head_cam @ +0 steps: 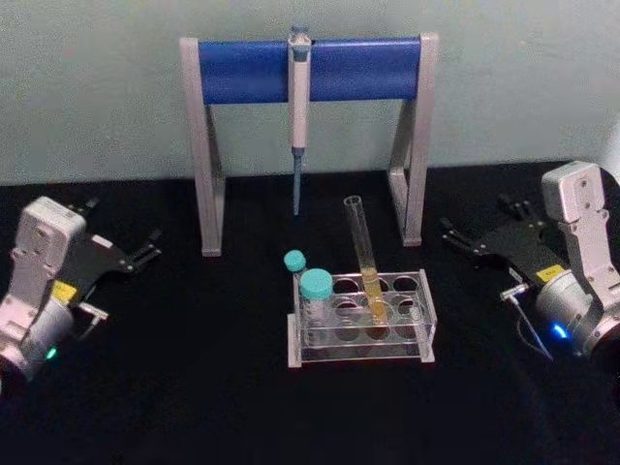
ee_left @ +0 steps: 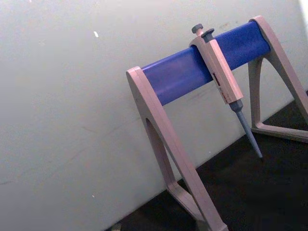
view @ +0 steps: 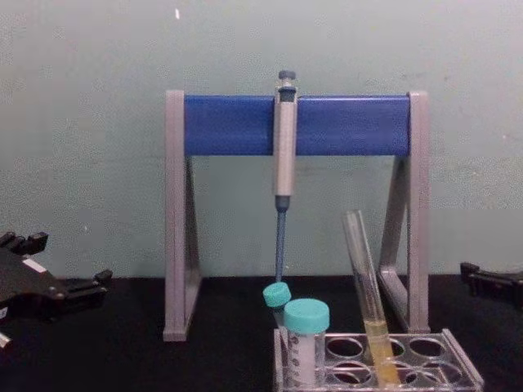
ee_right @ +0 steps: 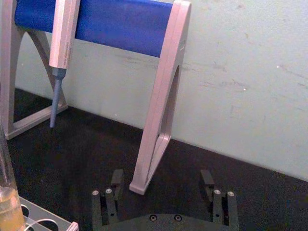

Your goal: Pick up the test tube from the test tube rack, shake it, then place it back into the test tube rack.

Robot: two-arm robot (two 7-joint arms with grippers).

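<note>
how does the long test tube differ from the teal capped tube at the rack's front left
The test tube is tall, slim and capless, while the front teal-capped tube is short, wider and closed. The test tube holds yellow liquid low down and leans; the capped tube stands upright and looks clear. Both sit in the test tube rack.

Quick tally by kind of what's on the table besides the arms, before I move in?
Teal-capped tubes: 2
Capless test tube with yellow liquid: 1
Test tube rack: 1
Pipette: 1
Pipette stand: 1
Total: 6
</note>
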